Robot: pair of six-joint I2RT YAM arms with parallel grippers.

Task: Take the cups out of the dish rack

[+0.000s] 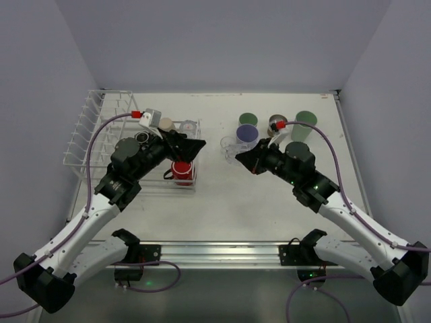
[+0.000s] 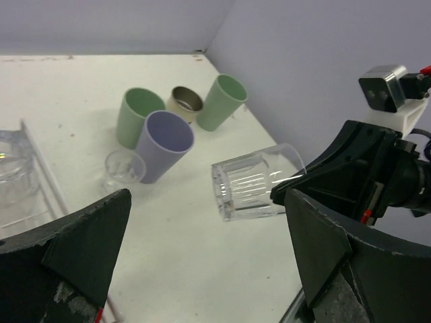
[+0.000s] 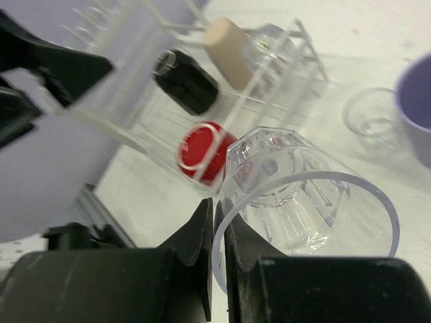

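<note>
Clear plastic cup (image 3: 289, 188) sits clamped in right gripper (image 3: 217, 215).

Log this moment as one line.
right claw: shut on clear cup, sideways | left claw: open by rack | red cup: in rack

The clear cup (image 2: 252, 188) is glossy, transparent, ribbed plastic. The lavender cup (image 2: 165, 145) looks matt and smooth. The red cup (image 3: 201, 151) shines, perhaps glazed ceramic. The dish rack (image 1: 84, 129) is thin, white-coated wire. The left gripper (image 2: 207, 198) has matt black fingers (image 2: 81, 242), scuffed at the edges.
</note>
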